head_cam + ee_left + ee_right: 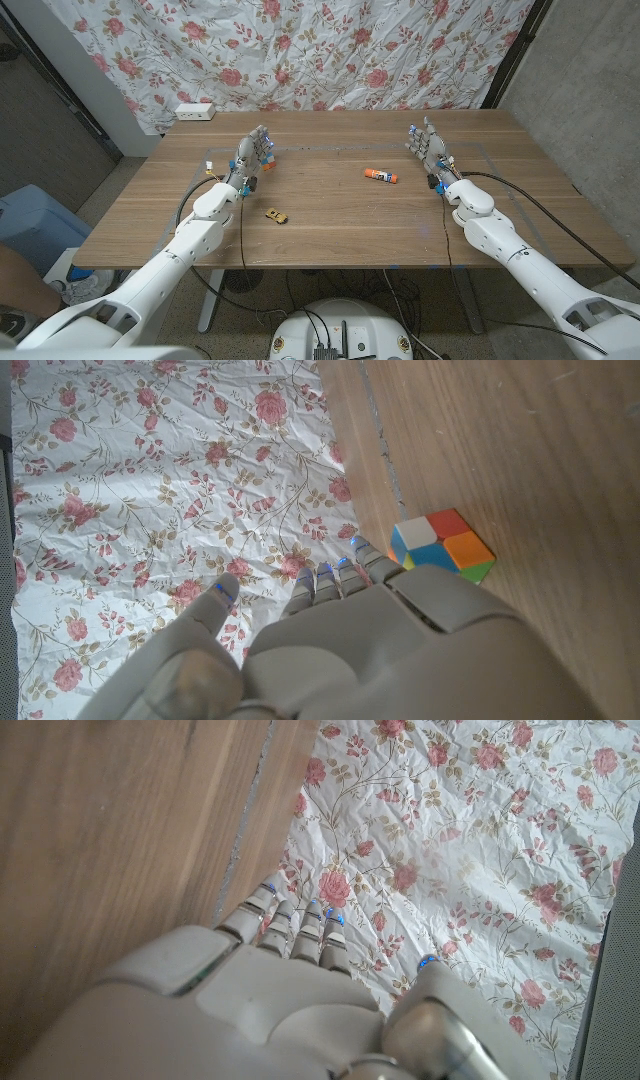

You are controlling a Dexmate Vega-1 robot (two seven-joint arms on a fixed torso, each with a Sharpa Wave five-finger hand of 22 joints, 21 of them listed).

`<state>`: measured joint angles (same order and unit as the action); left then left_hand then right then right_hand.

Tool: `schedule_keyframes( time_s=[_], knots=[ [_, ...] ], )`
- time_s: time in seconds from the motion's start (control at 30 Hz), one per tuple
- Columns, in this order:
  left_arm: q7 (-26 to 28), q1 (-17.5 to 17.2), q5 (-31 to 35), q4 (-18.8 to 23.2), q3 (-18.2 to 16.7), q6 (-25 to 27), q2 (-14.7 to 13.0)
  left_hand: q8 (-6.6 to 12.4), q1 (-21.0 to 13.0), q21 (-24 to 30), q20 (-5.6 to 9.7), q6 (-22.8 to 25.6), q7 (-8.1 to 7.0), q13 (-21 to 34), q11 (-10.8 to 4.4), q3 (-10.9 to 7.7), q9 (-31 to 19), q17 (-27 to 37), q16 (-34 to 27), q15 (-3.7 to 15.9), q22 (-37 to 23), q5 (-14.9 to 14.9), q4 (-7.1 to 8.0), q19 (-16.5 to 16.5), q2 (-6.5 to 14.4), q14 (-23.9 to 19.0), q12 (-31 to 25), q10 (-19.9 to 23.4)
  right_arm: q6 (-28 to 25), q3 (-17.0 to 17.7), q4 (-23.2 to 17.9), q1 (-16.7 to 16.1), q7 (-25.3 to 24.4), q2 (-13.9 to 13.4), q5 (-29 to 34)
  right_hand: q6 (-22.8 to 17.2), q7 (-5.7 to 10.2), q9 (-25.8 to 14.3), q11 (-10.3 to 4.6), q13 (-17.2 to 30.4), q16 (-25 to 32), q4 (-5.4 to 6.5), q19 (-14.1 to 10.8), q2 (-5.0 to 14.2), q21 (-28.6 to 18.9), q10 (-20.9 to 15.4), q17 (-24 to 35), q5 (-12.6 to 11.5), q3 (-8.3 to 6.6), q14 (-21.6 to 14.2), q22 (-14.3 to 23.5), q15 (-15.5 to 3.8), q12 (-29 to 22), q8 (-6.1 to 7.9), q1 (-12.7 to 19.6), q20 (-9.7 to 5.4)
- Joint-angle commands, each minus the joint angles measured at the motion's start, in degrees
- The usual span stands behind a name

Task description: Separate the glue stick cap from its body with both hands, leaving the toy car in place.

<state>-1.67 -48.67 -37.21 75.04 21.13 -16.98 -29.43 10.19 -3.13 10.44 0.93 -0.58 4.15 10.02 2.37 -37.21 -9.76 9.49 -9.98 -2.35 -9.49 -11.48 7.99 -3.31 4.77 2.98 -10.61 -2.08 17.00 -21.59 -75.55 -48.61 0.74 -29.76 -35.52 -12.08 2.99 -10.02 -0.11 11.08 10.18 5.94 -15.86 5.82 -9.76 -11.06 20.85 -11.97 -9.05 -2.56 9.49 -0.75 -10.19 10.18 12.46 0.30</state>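
Head view: glue stick (pixel 379 176) near right hand (pixel 428 147), apart.

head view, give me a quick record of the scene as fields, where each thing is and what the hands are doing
glue stick: lies on its side, cap on, right of the table's middle, touched by neither hand
toy car: small, yellow, near the left forearm, nearer the front edge
puzzle cube: multicoloured, just beside the left hand
left hand: fingers apart, holds nothing
right hand: fingers apart, holds nothing, right of the glue stick
power strip: white, on the table's far left corner
backdrop: floral cloth
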Motion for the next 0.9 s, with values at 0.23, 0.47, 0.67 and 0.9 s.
schedule_keyframes(
  time_s=[0.23,0.47,0.67,0.9],
  knots=[
    [0.2,-1.0,0.3,1.7,-0.6,0.0,-1.5,0.38,0.0,0.3,0.01,0.4,0.59,0.1,0.19,-0.71,-0.3,0.2,-0.3,0.09,-0.2,-0.4,-0.17,-0.5,5.1,0.0,-0.5,0.3,-3.9,-2.1,-6.9,-1.2,-5.6,-3.7,7.5,1.3,0.27,-0.1,0.06,0.0,0.3,-0.85,0.4,0.28,-0.4,0.7,-0.7,-0.5,-0.78,0.5,0.1,-0.58,-0.3,-0.10,0.7,-0.97],
    [0.1,-0.9,0.6,1.7,-0.7,-0.2,-1.9,0.34,0.1,0.3,-0.06,0.4,0.67,0.1,0.05,-0.87,-0.3,0.2,-0.3,0.18,-0.2,-0.3,-0.31,-0.3,5.0,-0.3,-0.5,0.4,-9.9,-3.5,-13.0,-1.9,-10.6,-6.8,13.5,1.8,0.42,-0.1,-0.12,-0.1,0.3,-2.05,3.0,-0.15,0.1,0.9,-1.5,-0.5,-1.11,1.1,0.1,-0.85,-0.4,0.01,1.7,-1.34],
    [0.6,-1.0,0.6,2.7,-0.9,0.6,-2.2,0.33,0.2,0.2,-1.12,0.4,0.57,0.1,-0.21,-1.07,-0.3,0.2,-0.4,0.25,-0.2,-0.3,-0.50,0.0,4.9,-0.6,-0.5,0.6,-15.3,-3.9,-18.2,-2.7,-12.5,-9.7,16.6,2.3,0.43,-0.1,-0.49,-0.1,0.2,-2.87,4.1,-0.40,0.1,1.6,-2.1,-0.5,-1.33,1.8,0.1,-0.69,-0.3,-0.01,2.4,-1.48],
    [1.2,-0.8,1.0,3.4,-0.8,1.2,-2.5,0.35,0.3,0.2,-1.88,0.6,0.27,0.0,-0.90,-1.26,-0.2,0.2,-0.6,0.91,-0.3,-0.2,-0.74,0.3,4.6,-1.8,-0.6,1.0,-19.0,-4.5,-21.7,-2.7,-13.2,-11.6,19.4,3.3,0.87,-0.1,-0.81,-0.2,0.2,-3.92,5.4,-0.72,0.0,2.3,-2.7,-0.4,-1.58,2.7,0.1,-0.51,-0.3,-0.11,3.2,-1.37]
  ],
)
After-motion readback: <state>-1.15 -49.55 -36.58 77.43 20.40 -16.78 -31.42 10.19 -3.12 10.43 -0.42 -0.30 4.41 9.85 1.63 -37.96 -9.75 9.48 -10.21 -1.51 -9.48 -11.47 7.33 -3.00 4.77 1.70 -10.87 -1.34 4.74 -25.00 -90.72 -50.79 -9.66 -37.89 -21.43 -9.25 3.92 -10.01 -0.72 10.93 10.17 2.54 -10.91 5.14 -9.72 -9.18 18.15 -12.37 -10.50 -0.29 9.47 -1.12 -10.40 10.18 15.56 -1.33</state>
